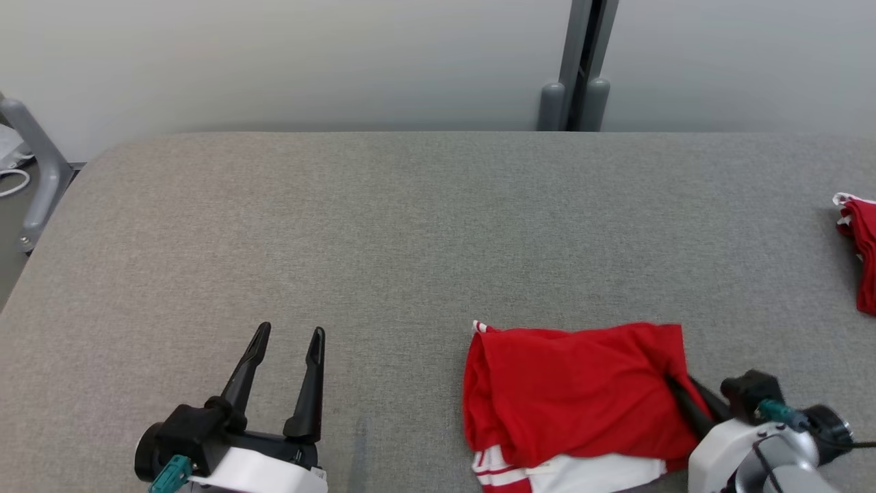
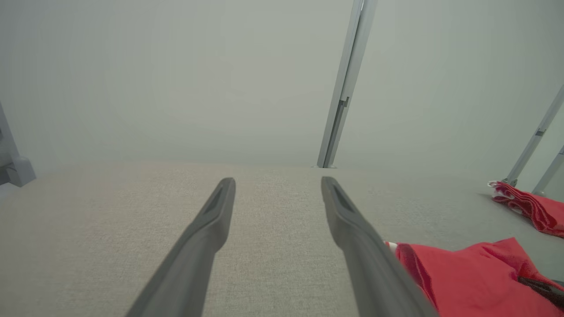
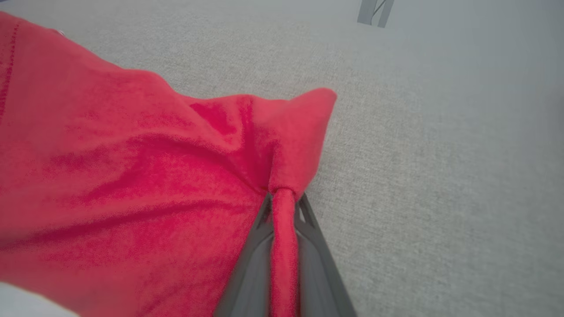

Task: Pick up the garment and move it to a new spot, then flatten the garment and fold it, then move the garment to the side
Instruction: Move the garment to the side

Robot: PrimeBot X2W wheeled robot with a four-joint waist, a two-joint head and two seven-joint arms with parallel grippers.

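Observation:
The garment (image 1: 568,397) is red with white striped trim, lying roughly folded at the near right of the grey table (image 1: 410,226). My right gripper (image 1: 674,383) is shut on its right edge; the right wrist view shows a pinched ridge of the red garment (image 3: 132,185) squeezed between the two dark fingers of that gripper (image 3: 282,198). My left gripper (image 1: 286,339) stands open at the near left, a good way left of the cloth, with nothing between its fingers. From the left wrist, the left gripper (image 2: 277,185) points over bare table and the garment (image 2: 476,277) lies to its right.
A second red cloth (image 1: 861,246) lies at the table's far right edge, also the red cloth (image 2: 528,209) in the left wrist view. A grey post (image 1: 578,68) rises behind the table's back edge. A grey frame leg (image 1: 37,171) stands off the left corner.

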